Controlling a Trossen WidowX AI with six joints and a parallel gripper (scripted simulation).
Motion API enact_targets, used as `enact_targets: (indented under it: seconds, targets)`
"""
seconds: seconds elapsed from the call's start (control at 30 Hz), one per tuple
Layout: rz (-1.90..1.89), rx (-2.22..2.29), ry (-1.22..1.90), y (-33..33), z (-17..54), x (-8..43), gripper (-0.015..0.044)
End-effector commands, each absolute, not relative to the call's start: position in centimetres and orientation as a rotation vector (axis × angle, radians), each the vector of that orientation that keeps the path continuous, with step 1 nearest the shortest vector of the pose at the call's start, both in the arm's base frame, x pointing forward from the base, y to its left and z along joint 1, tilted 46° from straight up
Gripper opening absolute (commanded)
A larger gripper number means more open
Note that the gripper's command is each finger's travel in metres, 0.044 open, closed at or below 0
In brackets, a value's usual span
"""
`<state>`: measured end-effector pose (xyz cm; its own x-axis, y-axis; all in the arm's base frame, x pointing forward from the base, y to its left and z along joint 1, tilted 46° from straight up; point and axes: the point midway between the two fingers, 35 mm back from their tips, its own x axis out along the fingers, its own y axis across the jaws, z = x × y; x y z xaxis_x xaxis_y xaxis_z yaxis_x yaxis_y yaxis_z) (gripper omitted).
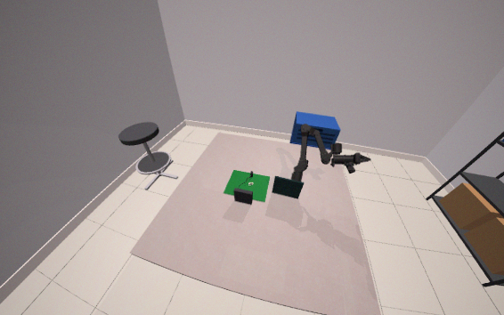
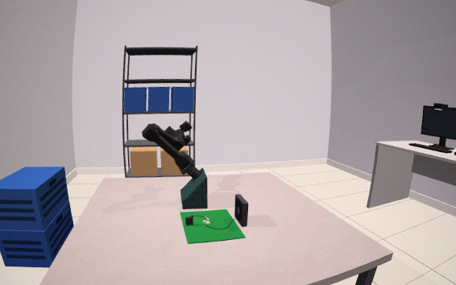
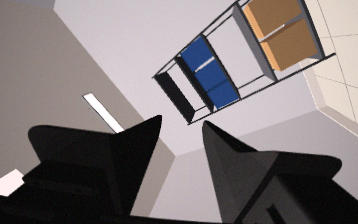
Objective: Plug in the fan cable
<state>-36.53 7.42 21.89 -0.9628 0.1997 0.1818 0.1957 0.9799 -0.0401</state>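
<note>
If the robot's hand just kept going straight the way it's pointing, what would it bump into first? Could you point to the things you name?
Probably the room's wall [image 3: 187,142]: the hand [image 1: 369,158] [image 3: 182,122] aims between the shelf rack [image 3: 281,80] and ceiling light [image 3: 102,112], though depth is unclear.

Observed flat green board [image 1: 261,190] [image 2: 194,235], square black fan [image 1: 243,196] [image 2: 242,210] standing upright at its edge, thin dark cable [image 1: 242,181] [image 2: 225,229] curving from fan across board; plug and four-pin header too small to tell apart, seating unclear
</note>
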Motion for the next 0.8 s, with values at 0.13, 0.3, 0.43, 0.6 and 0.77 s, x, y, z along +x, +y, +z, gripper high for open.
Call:
enact_targets:
  seconds: [0.13, 0.3, 0.43, 0.6, 0.77]
  targets:
    - [0.038, -0.404, -2.947, 9.7, 21.3, -36.1, 0.0328]
    - [0.24, -0.598, -2.941, 14.1, 20.1, -35.5, 0.044]
    - [0.456, -0.74, -2.901, 17.6, 19.1, -34.7, 0.044]
    - [0.779, -0.96, -2.767, 22.9, 17.4, -32.5, 0.044]
    - [1.122, -1.206, -2.474, 28.4, 15.8, -29.1, 0.044]
